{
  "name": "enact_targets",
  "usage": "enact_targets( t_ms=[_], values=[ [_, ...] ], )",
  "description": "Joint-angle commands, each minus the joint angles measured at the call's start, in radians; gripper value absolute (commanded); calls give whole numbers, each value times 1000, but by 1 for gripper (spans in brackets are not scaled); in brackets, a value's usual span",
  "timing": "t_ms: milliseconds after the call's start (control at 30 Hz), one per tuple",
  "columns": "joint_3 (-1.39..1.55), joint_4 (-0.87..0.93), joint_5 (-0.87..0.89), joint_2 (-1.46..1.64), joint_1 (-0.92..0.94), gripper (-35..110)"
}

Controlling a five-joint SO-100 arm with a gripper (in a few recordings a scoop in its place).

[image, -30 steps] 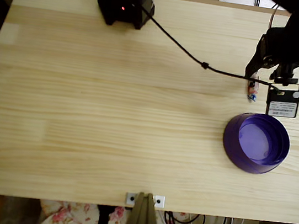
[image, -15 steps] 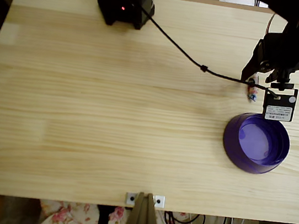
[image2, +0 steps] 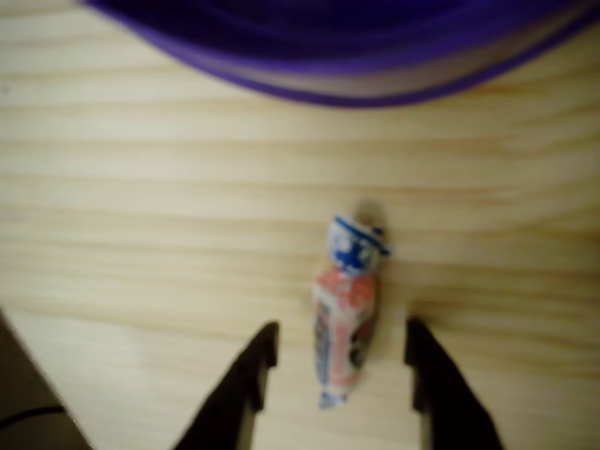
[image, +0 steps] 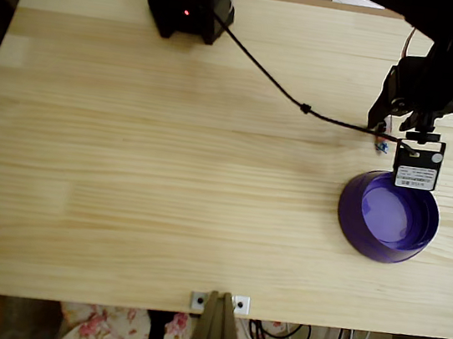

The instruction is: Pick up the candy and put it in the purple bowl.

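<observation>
The candy [image2: 344,323], a small pink-and-white wrapped sweet with a blue twisted end, lies on the wooden table between my two dark fingertips. My gripper [image2: 339,349] is open and straddles it, with a narrow gap on each side. In the overhead view the candy's blue end [image: 381,144] and part of its body peek out beside my gripper [image: 390,135], under the black arm. The purple bowl [image: 389,215] sits just below the gripper in that view, and its rim [image2: 356,80] runs across the top of the wrist view.
A black box [image: 191,0] with a red light stands at the table's top edge, and a black cable [image: 303,107] runs from it to the arm. The table's right edge lies close to the bowl. A metal bracket [image: 220,302] sits at the front edge.
The arm has swung slightly left and down over the candy, so that more of the candy is covered in the overhead view. The bowl has not moved.
</observation>
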Motion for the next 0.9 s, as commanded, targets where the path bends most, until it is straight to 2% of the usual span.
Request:
enact_targets(
  t_ms=[0, 433, 867],
  values=[
    [-66, 12, 9, 43, 0, 18],
    [-64, 11, 18, 41, 12, 5],
    [-67, 63, 5, 123, 5, 2]
  ],
)
